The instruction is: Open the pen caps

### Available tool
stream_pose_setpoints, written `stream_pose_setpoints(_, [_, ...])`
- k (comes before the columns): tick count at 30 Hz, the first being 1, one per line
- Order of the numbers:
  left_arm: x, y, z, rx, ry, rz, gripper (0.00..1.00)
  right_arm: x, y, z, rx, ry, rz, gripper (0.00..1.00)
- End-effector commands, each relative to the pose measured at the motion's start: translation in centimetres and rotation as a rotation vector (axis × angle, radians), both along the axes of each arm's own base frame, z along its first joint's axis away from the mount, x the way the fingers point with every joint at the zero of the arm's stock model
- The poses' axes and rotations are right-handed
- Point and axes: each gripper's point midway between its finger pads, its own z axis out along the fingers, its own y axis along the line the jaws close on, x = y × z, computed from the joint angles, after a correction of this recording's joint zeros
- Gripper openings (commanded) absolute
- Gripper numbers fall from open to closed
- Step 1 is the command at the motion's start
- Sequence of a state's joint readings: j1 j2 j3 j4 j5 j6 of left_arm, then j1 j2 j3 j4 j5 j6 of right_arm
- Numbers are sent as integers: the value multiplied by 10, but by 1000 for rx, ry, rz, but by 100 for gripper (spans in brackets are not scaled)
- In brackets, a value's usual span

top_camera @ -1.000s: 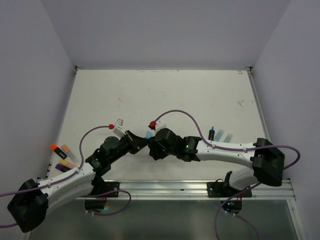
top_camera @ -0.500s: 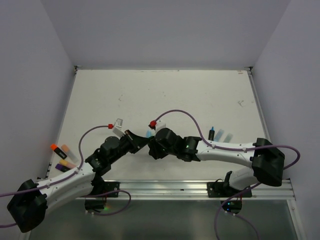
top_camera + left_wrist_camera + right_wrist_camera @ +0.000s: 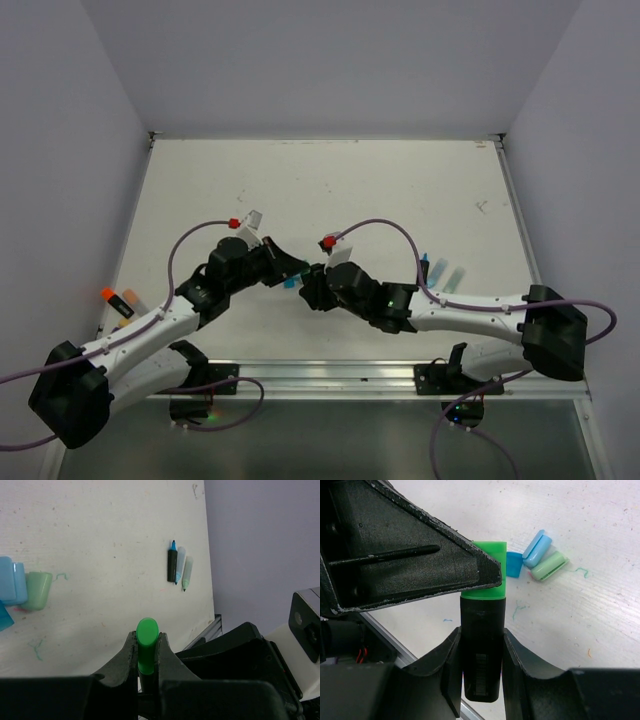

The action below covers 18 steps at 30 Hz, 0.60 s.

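Found green cap (image 3: 488, 572) clenched in left gripper (image 3: 147, 639), black marker body (image 3: 481, 650) clenched in right gripper (image 3: 481, 636); judged unseparated, long axis spanning both.

Left hand (image 3: 289, 273) moved slightly upward.

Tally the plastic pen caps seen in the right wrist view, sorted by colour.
Bright green plastic cap: 1
Blue plastic cap: 1
Light blue plastic cap: 1
Mint green plastic cap: 1
Total: 4
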<state>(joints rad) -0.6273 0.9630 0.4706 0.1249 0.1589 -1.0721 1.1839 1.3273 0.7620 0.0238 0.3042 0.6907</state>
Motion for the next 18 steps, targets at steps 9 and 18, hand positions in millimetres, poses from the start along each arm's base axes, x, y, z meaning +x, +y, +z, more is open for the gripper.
stream_pose_setpoints(9, [93,98,40,160,-226,481,0,-88,-16,-61,-162,207,230,0])
stream_pose_setpoints(18, [82,142,18,123,-136,741,0,-103,-4,-77,-211,194,245,0])
